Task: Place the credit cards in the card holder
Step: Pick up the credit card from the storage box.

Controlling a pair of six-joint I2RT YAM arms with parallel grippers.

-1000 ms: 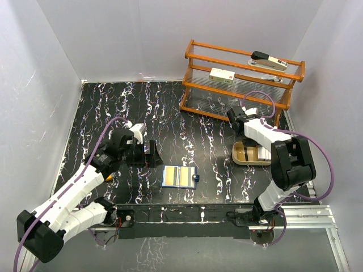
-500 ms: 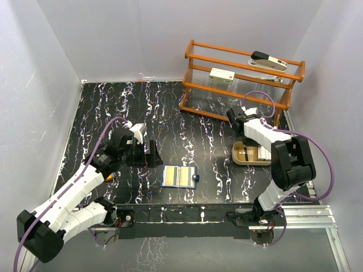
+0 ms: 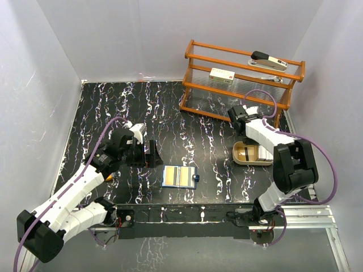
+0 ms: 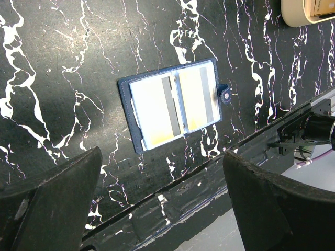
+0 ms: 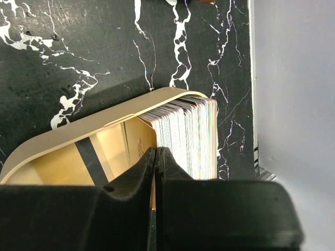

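Note:
The card holder [image 3: 180, 176] lies open on the black marbled table, navy rim, two cards in its tan pockets; the left wrist view shows the card holder [image 4: 175, 102] from above. My left gripper [image 3: 148, 154] hovers just left of it, open and empty, and its own view shows that left gripper [image 4: 161, 159] with the jaws wide apart. A stack of credit cards [image 5: 188, 136] stands on edge in the beige tray [image 5: 78, 133]. My right gripper [image 5: 156, 150] is shut at the stack's left end, a thin tan card edge showing between its fingers. From above, the right gripper [image 3: 249, 141] dips into the tray [image 3: 241, 159].
A card with a black stripe [image 5: 91, 157] lies flat in the tray. A wooden rack [image 3: 238, 76] stands at the back right with a white box and a black-and-white stapler on it. The table's near edge and metal rail [image 4: 293, 130] run just below the wallet.
My right gripper's jaws have closed at the card stack in the tray, and its wrist has shifted slightly. The left arm and the wallet have not moved.

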